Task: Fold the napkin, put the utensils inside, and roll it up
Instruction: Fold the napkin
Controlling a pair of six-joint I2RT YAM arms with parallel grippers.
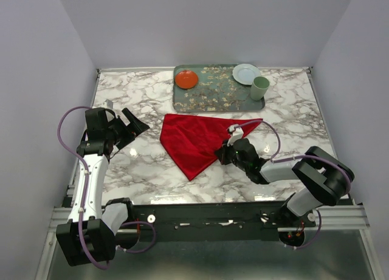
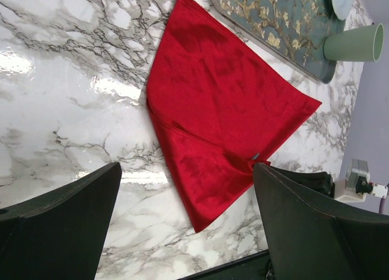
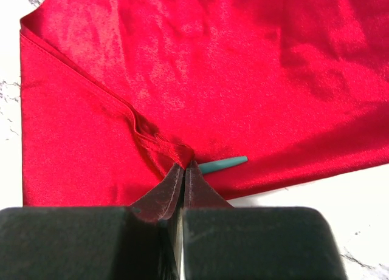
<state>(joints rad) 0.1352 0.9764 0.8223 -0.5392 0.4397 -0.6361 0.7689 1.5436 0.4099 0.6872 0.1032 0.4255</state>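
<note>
The red napkin (image 1: 194, 140) (image 2: 225, 98) (image 3: 213, 61) lies on the marble table, folded into a triangle with its point towards the near edge. My right gripper (image 1: 223, 151) (image 3: 184, 166) rests at its right edge, shut, with a bunched fold of the napkin pinched at the fingertips. A teal utensil tip (image 3: 223, 164) (image 2: 256, 157) pokes out from under the fold beside those fingertips; the rest of the utensils is hidden in the cloth. Left of the napkin, my left gripper (image 1: 137, 129) (image 2: 187, 170) hovers wide open and holds nothing.
A floral tray (image 1: 213, 101) (image 2: 273, 19) sits at the back, carrying an orange plate (image 1: 186, 79), a white plate (image 1: 246, 73) and a pale green cup (image 1: 260, 87) (image 2: 352, 43). Grey walls enclose the table on three sides.
</note>
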